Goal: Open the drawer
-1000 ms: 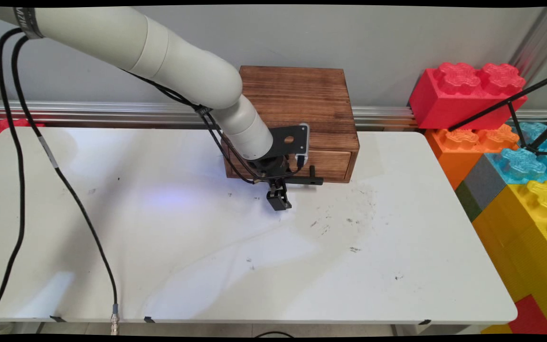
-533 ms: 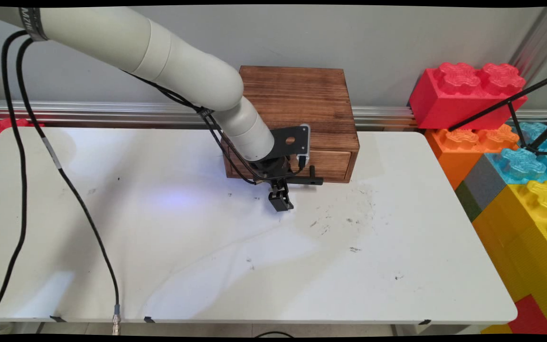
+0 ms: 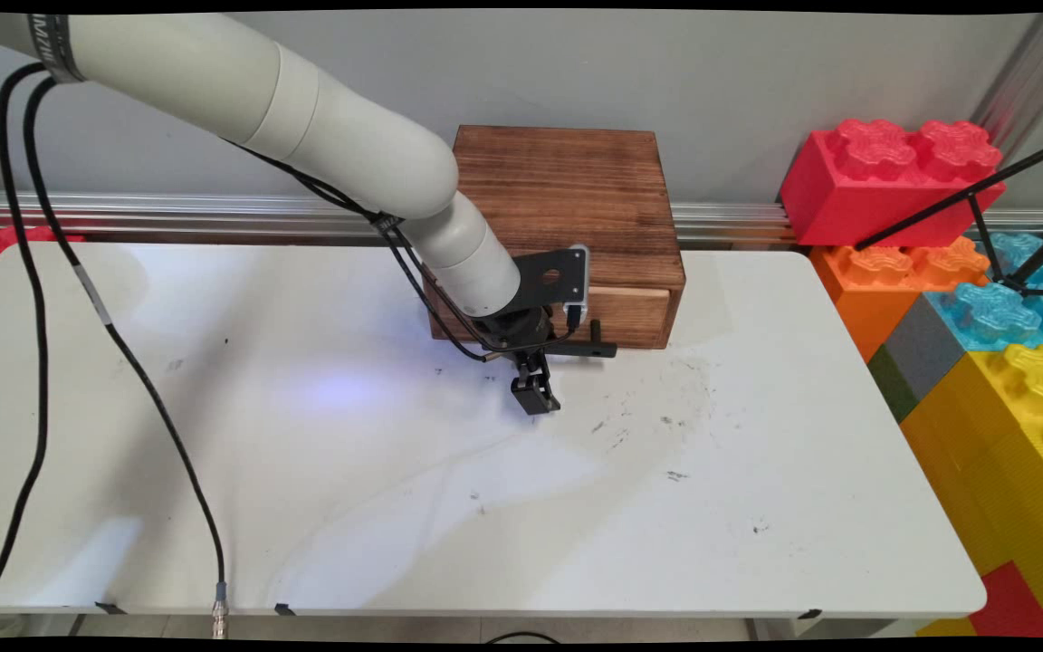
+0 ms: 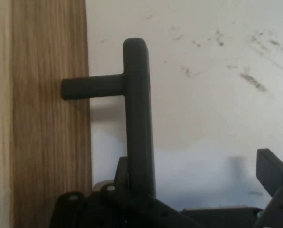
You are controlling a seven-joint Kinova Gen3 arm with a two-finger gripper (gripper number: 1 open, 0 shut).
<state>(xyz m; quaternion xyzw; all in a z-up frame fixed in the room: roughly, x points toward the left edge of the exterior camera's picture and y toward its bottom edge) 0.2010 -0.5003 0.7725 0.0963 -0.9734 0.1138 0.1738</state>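
White arm (image 3: pixel 340 154), black gripper (image 3: pixel 535 396)

Rounded off-white tube links meet at faint seams, with a dark lettered band near the top left. Two black cables (image 3: pixel 33 299) hang in loops, one wearing a pale sleeve. A black bracket (image 3: pixel 550 276) with a round hole sits at the wrist.

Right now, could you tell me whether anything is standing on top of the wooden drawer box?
No, the top of the wooden drawer box is bare wood in the main view, with nothing standing on it.
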